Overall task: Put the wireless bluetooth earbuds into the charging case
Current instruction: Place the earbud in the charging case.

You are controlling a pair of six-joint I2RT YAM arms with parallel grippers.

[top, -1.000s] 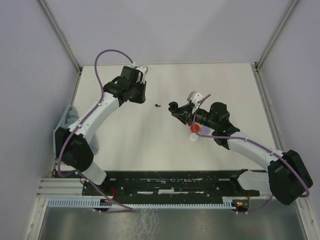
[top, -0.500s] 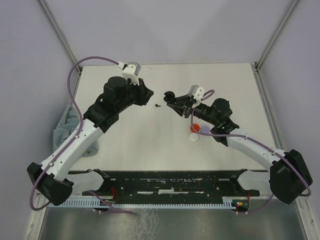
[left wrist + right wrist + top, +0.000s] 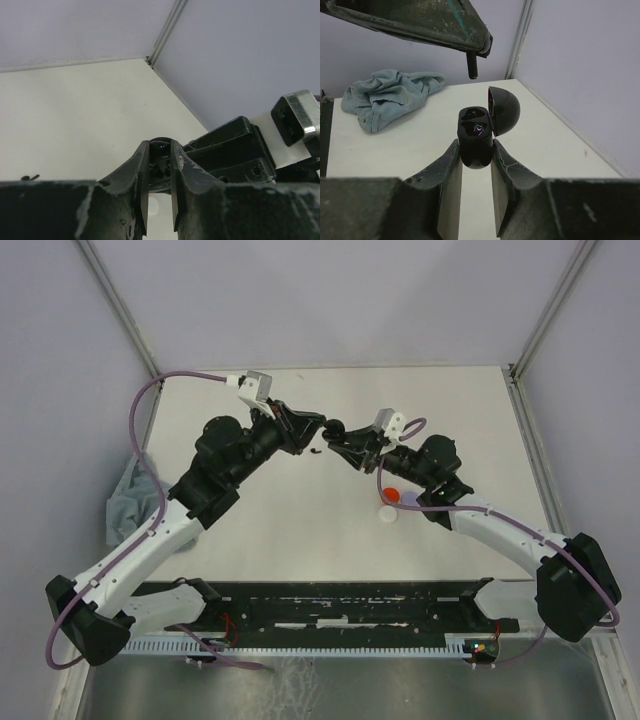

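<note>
Holding one black earbud (image 3: 471, 69) pinched in the closed left gripper (image 3: 160, 150), just above the open charging case (image 3: 475, 131). Clamping that black case by its base in the right gripper (image 3: 476, 152), lid up. Seeing second black earbud (image 3: 316, 450) lying on table (image 3: 300, 512), blue cloth (image 3: 390, 95) further away.

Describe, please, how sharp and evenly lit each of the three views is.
Top external view: soft, even light, faint shadows, sharp throughout. Left wrist view: its own fingers loom dark and blurred. Right wrist view: the open black charging case is crisp, with small glints in its wells; the near fingers are soft.
</note>
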